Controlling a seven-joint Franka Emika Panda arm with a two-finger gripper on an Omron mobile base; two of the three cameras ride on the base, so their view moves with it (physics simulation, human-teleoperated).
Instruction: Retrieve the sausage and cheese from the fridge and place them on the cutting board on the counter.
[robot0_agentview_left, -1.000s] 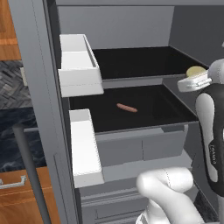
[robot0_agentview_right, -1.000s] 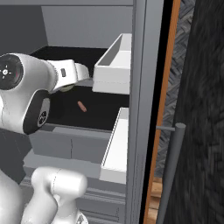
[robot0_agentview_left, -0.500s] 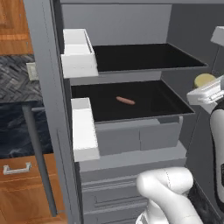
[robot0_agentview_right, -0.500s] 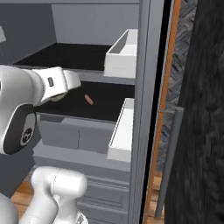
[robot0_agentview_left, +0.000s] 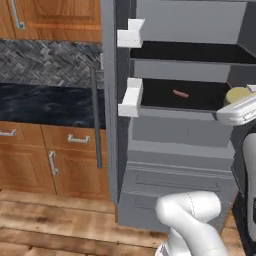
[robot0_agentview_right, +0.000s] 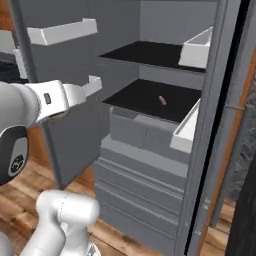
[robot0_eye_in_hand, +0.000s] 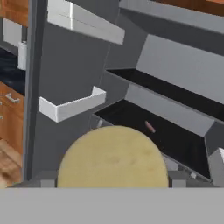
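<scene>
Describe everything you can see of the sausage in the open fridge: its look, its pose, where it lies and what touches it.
The sausage is a thin, short, reddish-pink link, smooth and slightly curved, with rounded ends. It lies flat and alone on the dark lower shelf of the open fridge, around the middle of that shelf, below a second dark shelf. Only the shelf surface touches it; nothing grips or leans on it. It looks small and a little blurred in every view, so no finer surface detail can be made out.

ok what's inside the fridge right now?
On the lower dark shelf of the fridge, just the sausage, lying alone. The upper shelf looks bare. The cheese is out, between the gripper's fingers. The closed drawers hide their contents.
</scene>
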